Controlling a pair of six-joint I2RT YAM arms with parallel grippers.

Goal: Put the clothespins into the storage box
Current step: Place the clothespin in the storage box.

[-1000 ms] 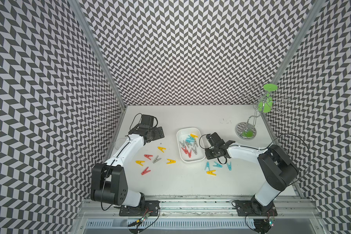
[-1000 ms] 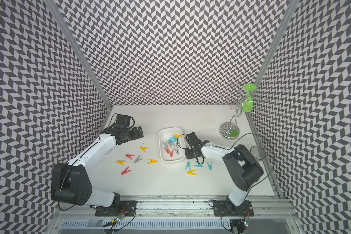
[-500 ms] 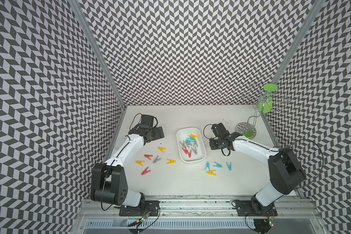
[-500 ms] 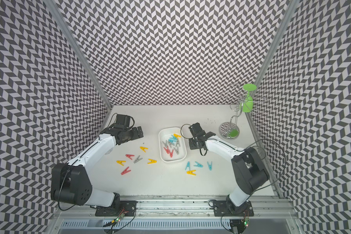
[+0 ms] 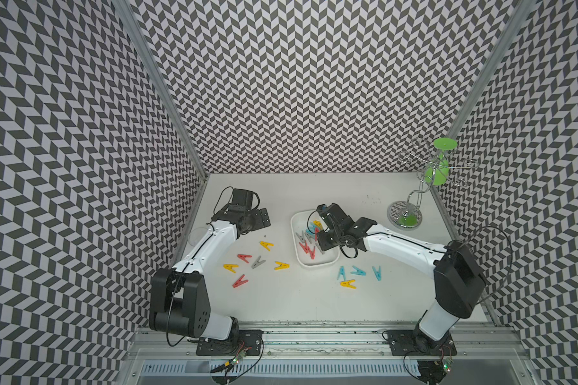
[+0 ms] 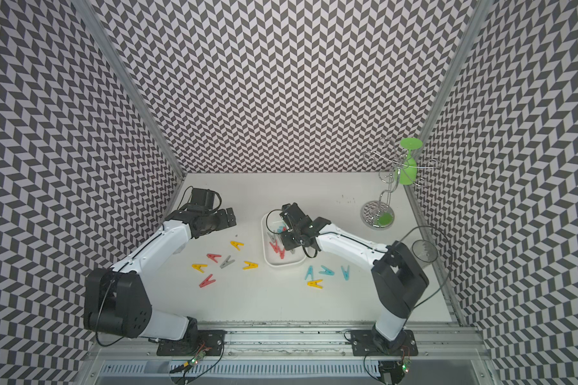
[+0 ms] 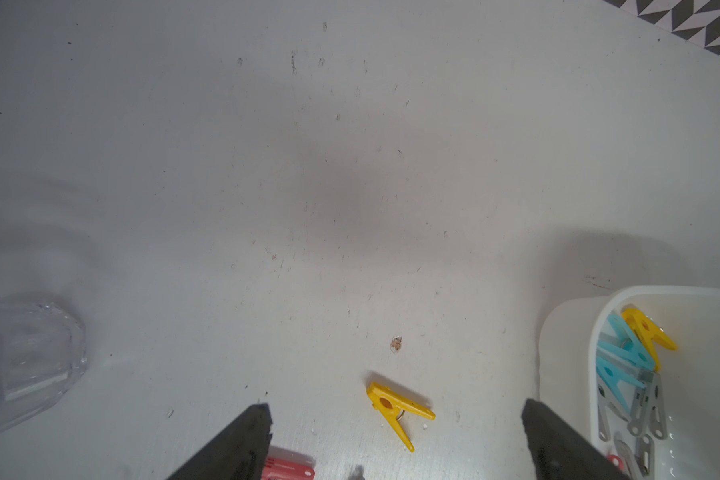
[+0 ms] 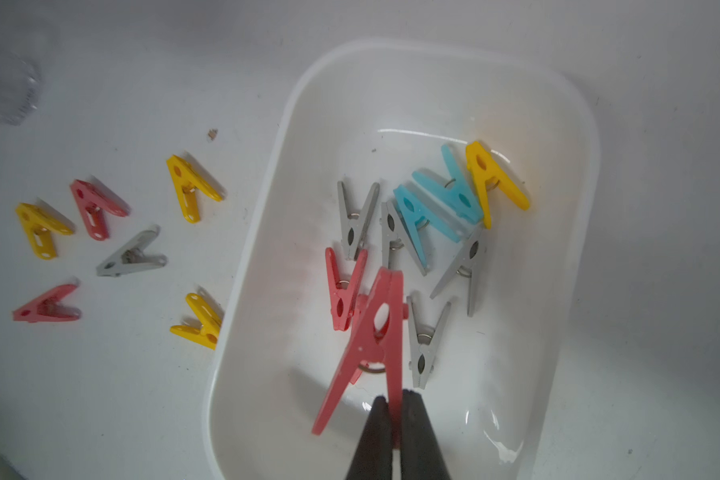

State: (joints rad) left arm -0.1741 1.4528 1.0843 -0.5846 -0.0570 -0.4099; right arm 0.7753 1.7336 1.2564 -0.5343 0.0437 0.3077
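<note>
R gripper (image 8: pixel 395 401) has swung in over the storage box (image 8: pixel 508 311), pinched tight on 1 red clothespin (image 8: pixel 375 332) hanging above the pile (image 8: pixel 425 216) inside; release looks next. L gripper (image 5: pixel 263 218) gapes empty on the box's left-arm side; 10 pegs (image 5: pixel 281 265) lie outside the box

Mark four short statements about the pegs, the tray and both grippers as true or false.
1. The right gripper is shut on a red peg above the tray. True.
2. The left gripper holds a peg. False: it is open and empty.
3. Three blue pegs and one yellow peg lie on the table beside the right arm. True.
4. The tray is empty. False: grey pegs and others of several colours lie in it.
</note>
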